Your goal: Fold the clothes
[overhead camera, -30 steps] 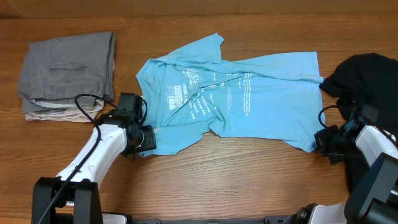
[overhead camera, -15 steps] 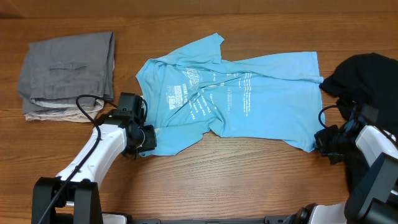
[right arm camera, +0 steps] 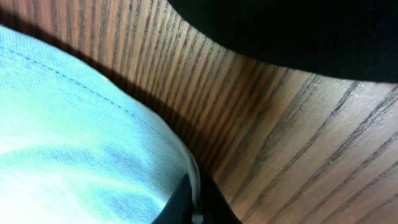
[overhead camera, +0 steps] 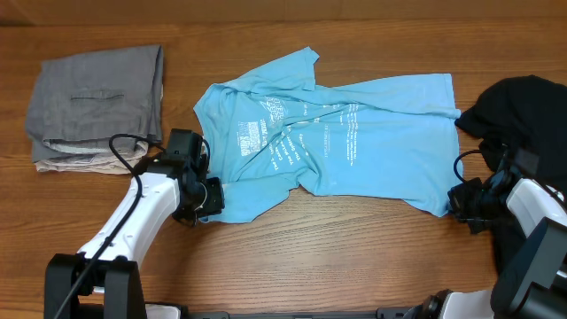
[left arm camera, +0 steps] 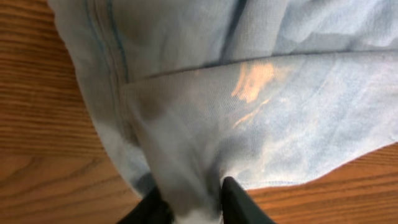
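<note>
The light blue T-shirt (overhead camera: 354,142) lies spread and wrinkled across the middle of the table, lettering up. My left gripper (overhead camera: 211,197) is at its near left corner. In the left wrist view a bunched fold of T-shirt (left arm camera: 249,112) lies between the still-closing dark fingers (left arm camera: 239,202) of the left gripper (left arm camera: 193,200). My right gripper (overhead camera: 454,202) is at the near right corner. The right wrist view shows that gripper (right arm camera: 196,208) shut on the hem of the T-shirt (right arm camera: 74,137). The black garment (overhead camera: 523,106) is heaped at the right edge, partly under the right arm, and its edge (right arm camera: 298,31) shows beyond the hem.
Folded grey trousers (overhead camera: 97,93) sit on a beige garment (overhead camera: 71,164) at the far left. A black cable (overhead camera: 124,146) loops beside the left arm. Bare wood table (overhead camera: 354,257) runs along the front edge.
The left gripper's fingers have closed in on the shirt's near left corner. Its arm shifted slightly. The right arm and the shirt lie as before.
</note>
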{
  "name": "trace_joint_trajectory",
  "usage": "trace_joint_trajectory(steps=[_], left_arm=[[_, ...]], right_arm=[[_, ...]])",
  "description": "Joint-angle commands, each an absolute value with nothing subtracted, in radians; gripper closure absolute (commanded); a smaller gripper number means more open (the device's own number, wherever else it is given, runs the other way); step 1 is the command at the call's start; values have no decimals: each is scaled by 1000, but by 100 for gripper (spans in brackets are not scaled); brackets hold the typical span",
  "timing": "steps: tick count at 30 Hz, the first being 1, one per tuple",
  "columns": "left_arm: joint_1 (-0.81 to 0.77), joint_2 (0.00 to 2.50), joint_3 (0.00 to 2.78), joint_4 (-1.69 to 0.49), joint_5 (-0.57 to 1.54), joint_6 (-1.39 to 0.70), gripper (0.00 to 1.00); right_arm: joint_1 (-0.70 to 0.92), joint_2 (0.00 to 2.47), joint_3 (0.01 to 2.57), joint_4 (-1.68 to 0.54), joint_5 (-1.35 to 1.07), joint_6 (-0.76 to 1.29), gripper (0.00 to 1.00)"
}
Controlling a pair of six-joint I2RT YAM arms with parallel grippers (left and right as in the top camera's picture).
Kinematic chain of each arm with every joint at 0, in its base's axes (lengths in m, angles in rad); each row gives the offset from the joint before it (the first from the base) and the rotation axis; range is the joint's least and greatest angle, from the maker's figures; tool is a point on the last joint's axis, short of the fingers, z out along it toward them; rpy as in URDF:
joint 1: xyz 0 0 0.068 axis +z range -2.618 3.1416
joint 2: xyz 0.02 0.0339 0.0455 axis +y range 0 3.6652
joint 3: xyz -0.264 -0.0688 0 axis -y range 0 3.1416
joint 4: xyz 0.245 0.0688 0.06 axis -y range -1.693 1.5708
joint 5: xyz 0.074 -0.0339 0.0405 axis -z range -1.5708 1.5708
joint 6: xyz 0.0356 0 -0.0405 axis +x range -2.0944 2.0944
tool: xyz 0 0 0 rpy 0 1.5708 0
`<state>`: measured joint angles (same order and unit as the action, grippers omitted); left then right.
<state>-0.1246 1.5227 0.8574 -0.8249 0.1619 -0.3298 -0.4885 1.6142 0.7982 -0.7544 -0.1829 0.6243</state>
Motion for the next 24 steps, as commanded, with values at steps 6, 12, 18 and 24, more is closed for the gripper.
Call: trace_joint_trajectory(steps=[6,12,18,24], left_arm=[[-122,1526,889,-855,176,-314,96],[-122,1526,892,-865,177,-314,96],[-122,1526,965,-944,175,-315,96],[-122,1525,1105,-1055,147,-315,96]], right_arm=[[-483,1630,786,-748,-158,599,96],[-482,1628,792,-755,-158,599,96],[-482,1618,876,-847,-159,599,96],[-481,1594,1006,-992,-159,599,96]])
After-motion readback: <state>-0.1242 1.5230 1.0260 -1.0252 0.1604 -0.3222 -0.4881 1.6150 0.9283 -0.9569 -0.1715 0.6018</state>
